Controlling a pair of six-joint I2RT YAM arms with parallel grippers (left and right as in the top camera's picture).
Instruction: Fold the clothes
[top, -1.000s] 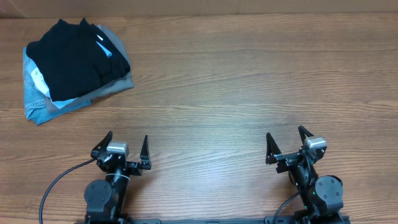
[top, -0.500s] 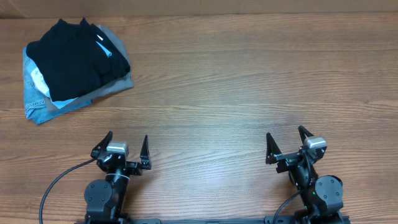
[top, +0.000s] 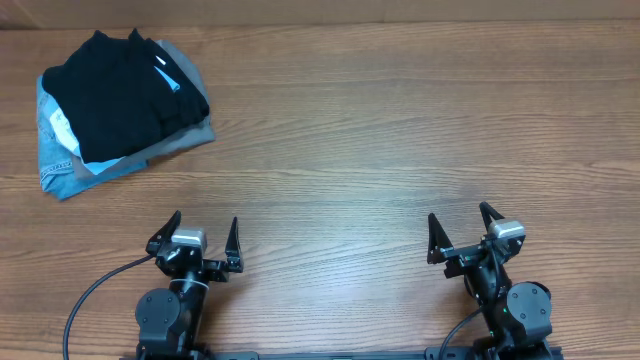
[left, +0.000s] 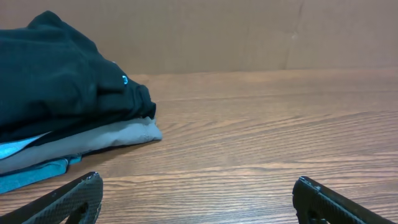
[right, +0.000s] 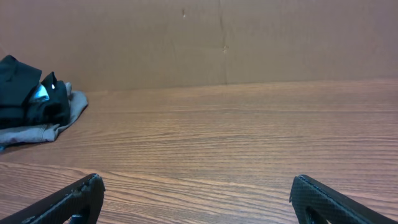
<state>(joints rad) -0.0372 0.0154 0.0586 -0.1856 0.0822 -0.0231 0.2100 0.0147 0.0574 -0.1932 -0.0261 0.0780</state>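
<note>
The black polo shirt (top: 120, 92) lies bunched on top of a pile of garments at the table's far left corner. It also shows in the left wrist view (left: 56, 81) and small in the right wrist view (right: 25, 93). My left gripper (top: 203, 240) is open and empty near the front edge, well short of the pile; its fingers frame bare table in the left wrist view (left: 196, 190). My right gripper (top: 460, 232) is open and empty at the front right, its fingers spread in the right wrist view (right: 196, 190).
Under the shirt lie a light blue T-shirt (top: 95, 165), a grey garment (top: 185, 140) and a denim one (top: 55, 175). A brown cardboard wall (right: 217, 37) stands along the table's far edge. Wood table (top: 400, 130) spreads to the right.
</note>
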